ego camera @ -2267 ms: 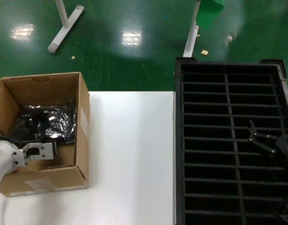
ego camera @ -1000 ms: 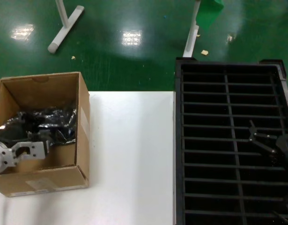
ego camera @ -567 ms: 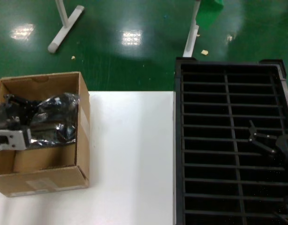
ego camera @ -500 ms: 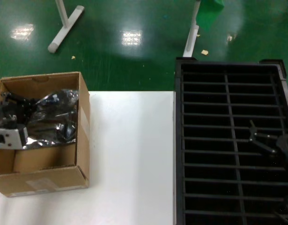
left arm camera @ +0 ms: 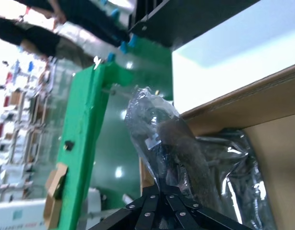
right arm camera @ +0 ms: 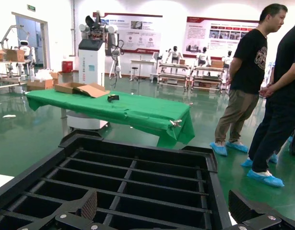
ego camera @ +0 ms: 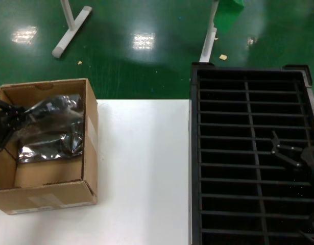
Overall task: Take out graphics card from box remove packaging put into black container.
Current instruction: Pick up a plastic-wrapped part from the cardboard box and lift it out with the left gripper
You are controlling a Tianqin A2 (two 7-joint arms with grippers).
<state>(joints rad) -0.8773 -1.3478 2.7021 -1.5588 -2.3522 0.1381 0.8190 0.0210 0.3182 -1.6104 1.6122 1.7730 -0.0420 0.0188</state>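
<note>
slippery crinkly packaging (ego camera: 49, 127) at frame left, pinched shut in my left claw (ego camera: 4, 118); card inside feels fragile, so grip the bag's edge; right claw (right arm camera: 161, 215) open over black container (ego camera: 254, 153)

White table (ego camera: 141, 168) in front of me, green floor (ego camera: 146, 61) beyond its far edge. On it: cardboard box (ego camera: 49, 191) at my left, black container (ego camera: 254, 153) at my right, well apart, bare top btwn them.
</note>
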